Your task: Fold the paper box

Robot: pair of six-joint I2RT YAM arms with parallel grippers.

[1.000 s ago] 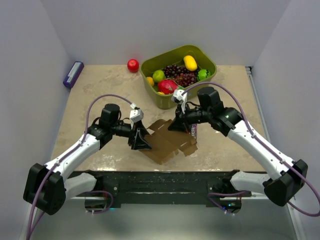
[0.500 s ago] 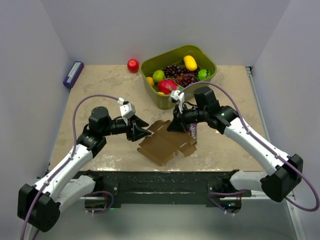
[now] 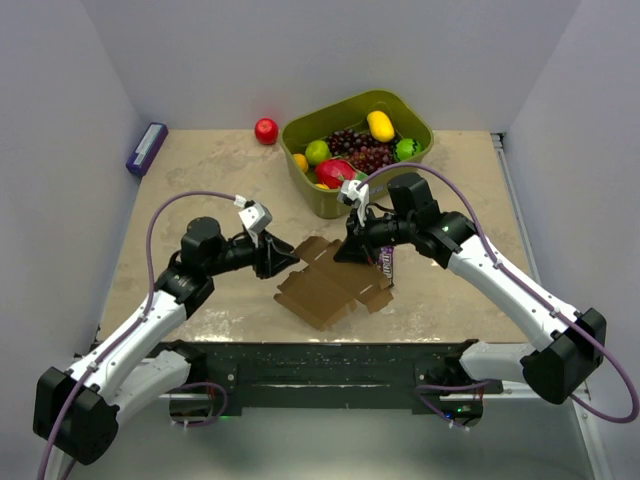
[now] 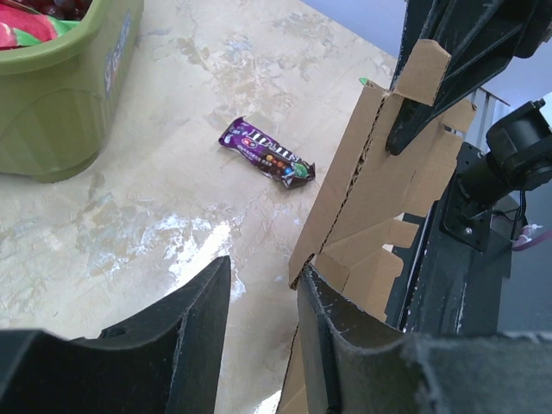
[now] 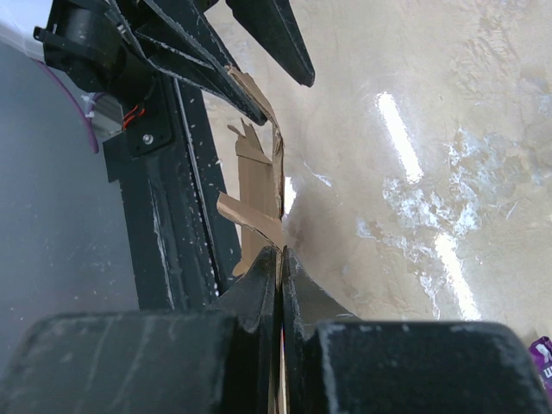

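Observation:
The paper box (image 3: 330, 287) is a flat brown die-cut cardboard sheet with flaps, near the table's front middle, its far edge lifted. My right gripper (image 3: 352, 251) is shut on that far edge; in the right wrist view the jaws (image 5: 279, 259) pinch the thin cardboard (image 5: 259, 185) edge-on. My left gripper (image 3: 281, 259) is partly open and closing at the sheet's far-left corner. In the left wrist view the gap (image 4: 263, 280) between its fingers is empty, and the cardboard (image 4: 379, 198) stands just beside the right finger (image 4: 345, 345).
An olive-green bin (image 3: 420, 125) of fruit stands at the back right. A red apple (image 3: 266, 131) lies left of it. A purple box (image 3: 146, 148) lies at the far left. A candy packet (image 3: 387, 262) lies beside the sheet. A black frame (image 3: 320, 365) runs along the near edge.
My left gripper has moved up and toward the back, and is now partly open and closing at the far-left corner. The right gripper keeps its hold, shifted slightly.

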